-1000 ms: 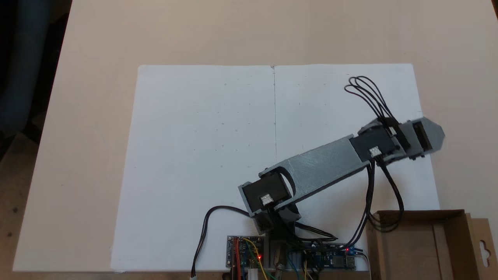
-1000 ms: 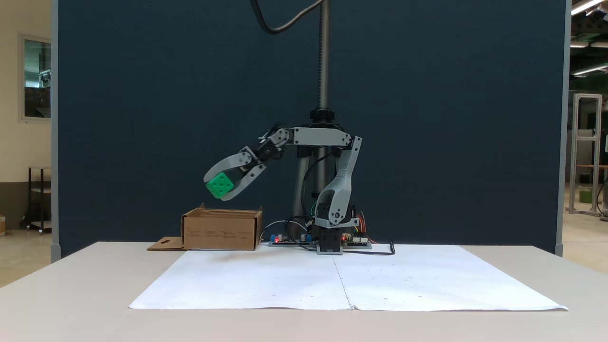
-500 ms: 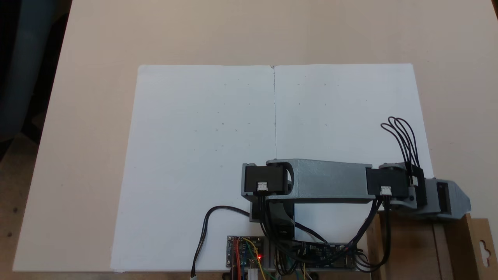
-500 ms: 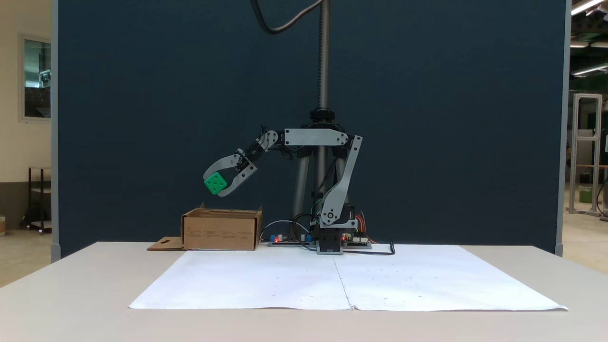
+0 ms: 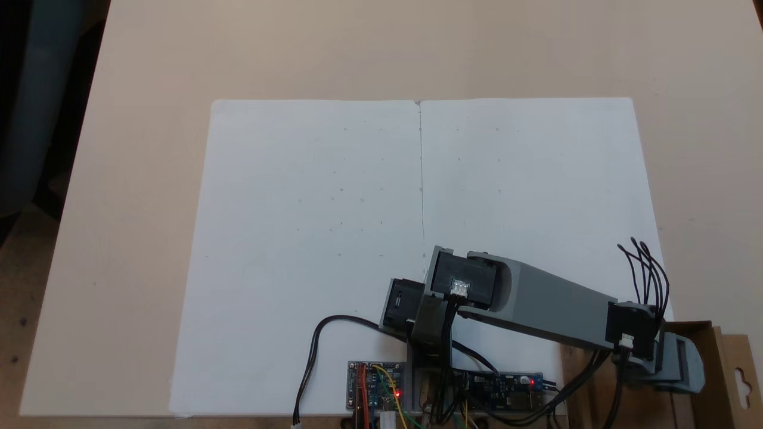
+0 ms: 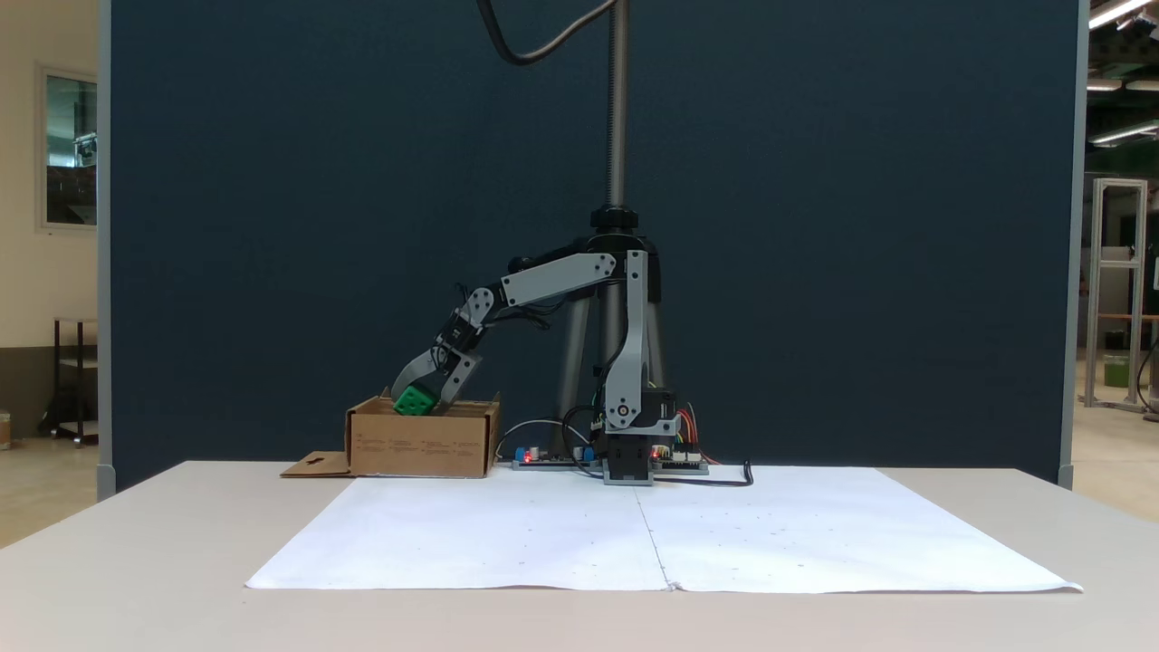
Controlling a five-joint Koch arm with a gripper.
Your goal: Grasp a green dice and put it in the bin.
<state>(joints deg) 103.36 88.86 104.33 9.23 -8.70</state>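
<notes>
- in a fixed view from the front, the gripper [image 6: 418, 405] points down and to the left, its two grey jaws closed on the green dice [image 6: 415, 399], pinching it between their tips.
- the green dice sits right at the gripper's tip, level with the top rim of the cardboard bin [image 6: 421, 445]; its lower part dips behind the bin's front wall, so it is just inside the opening, not resting on the floor as far as can be told.
- the bin lies directly below the gripper, with its flat side flap [image 6: 314, 466] lying on the table to the left of the gripper in that view.
- in a fixed view from above, the grey wrist and gripper body [image 5: 676, 366] hang over the bin [image 5: 712, 357]; the jaws and the dice are hidden under the wrist there, so the grip cannot be read from this angle.
- the hang-hole flap [image 5: 739, 375] shows just to the right of the gripper in the view from above.
- a loop of black cables [image 5: 647, 271] rises above the wrist.
- behind the gripper, the grey forearm [image 5: 548, 307] runs back to the base, beside the circuit boards [image 5: 375, 393] with lit red leds.
- the white paper sheet [image 5: 334, 238] lies on the beige table [image 5: 381, 47], well apart from the gripper's tip.
</notes>
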